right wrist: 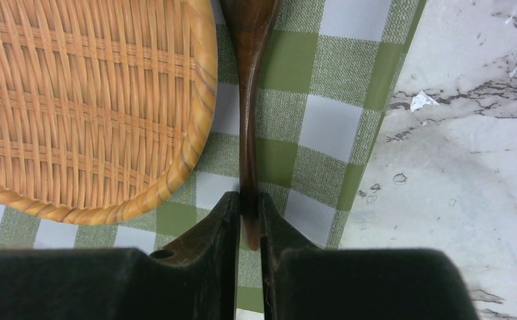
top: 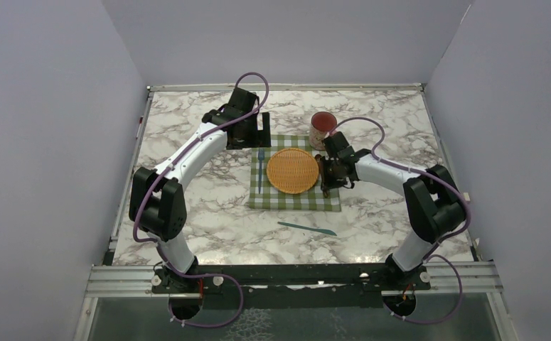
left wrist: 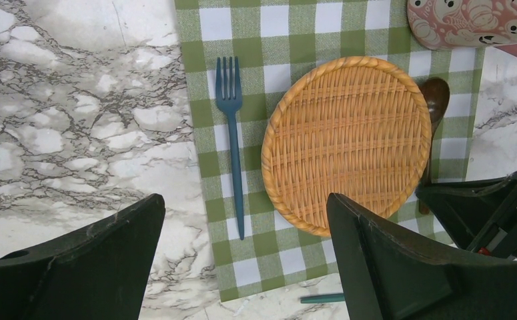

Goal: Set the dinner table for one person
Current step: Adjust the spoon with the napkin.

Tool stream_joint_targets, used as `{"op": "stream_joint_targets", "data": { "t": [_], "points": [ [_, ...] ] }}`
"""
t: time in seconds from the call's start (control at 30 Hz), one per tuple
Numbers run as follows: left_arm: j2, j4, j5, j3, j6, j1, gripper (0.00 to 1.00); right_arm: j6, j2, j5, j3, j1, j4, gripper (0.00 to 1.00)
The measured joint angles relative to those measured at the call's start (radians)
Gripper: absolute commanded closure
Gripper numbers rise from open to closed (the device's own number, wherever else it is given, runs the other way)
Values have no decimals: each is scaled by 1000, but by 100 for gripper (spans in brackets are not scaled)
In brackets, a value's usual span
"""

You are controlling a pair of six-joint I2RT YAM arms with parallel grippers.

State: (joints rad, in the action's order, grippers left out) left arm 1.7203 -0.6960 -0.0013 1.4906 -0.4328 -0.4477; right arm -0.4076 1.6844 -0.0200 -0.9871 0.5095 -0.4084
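1. Right claw clamps the wooden spoon by its handle, beside the wicker plate, where cutlery belongs.
2. Left claw gapes empty, near the fork.
3. The worktop lies beneath the checked cloth.

1. The large rectangular tabletop of white marble pattern with dark grey veins lies flat and level.
2. The veins run over the whole surface in irregular branches, denser in some patches.
3. A metal frame edges it, and it is widest along the near side.
4. Pale walls stand close at its left, far and right sides.
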Motion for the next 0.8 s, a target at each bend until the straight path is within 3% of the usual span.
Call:
{"op": "stream_joint_targets", "data": {
  "t": [0.43,0.8],
  "points": [
    [0,0,0,1,1,0,6,-64,11,-1,-14,2,-12,94],
    [0,0,0,7,10,0,6,-130,11,-23,-14,2,-19,96]
  ]
}}
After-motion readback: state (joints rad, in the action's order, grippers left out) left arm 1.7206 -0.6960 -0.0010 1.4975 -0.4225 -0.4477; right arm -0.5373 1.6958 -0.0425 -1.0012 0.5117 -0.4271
